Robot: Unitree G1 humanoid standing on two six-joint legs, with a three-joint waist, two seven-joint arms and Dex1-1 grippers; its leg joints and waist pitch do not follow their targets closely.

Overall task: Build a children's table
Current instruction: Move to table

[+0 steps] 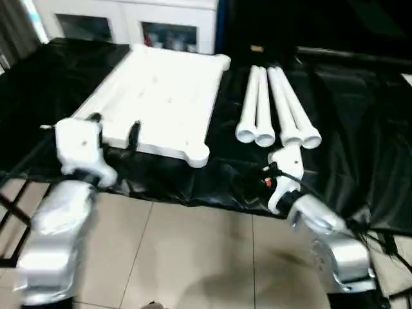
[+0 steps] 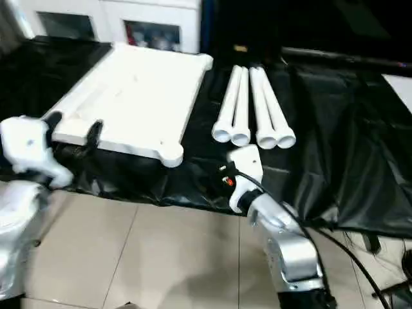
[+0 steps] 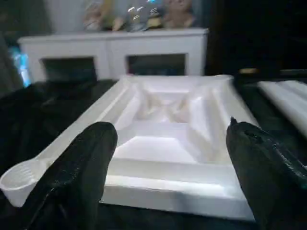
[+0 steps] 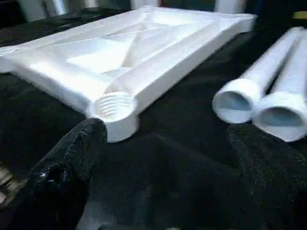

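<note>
The table top [image 1: 161, 96] lies ribs-up at upper left so sockets face upward; four legs [image 1: 277, 109] wait beside it. The left gripper [image 1: 114, 129] and the right gripper [image 4: 158, 158] are spread, holding nothing.

Blk table [image 1: 335, 116]: top [image 1: 161, 96], 4 legs [image 1: 277, 106], prob.

One white table top [image 1: 164, 100] lies on the black-covered work table [image 1: 360, 129], its ribbed underside facing up. Three of its rounded corner sockets can be counted in the head views, and a fourth, the near left one, shows in the left wrist view as an open round socket [image 3: 19, 178]. Four white tubular legs [image 1: 277, 106] lie side by side just right of the top, all four flared open ends pointing toward the robot. Two grippers are in view, the left gripper [image 1: 114, 132] and the right gripper [image 4: 163, 158], each with two black fingers. One white cabinet [image 1: 129, 19] stands behind the table, with two dark glass panels countable in its front.
</note>
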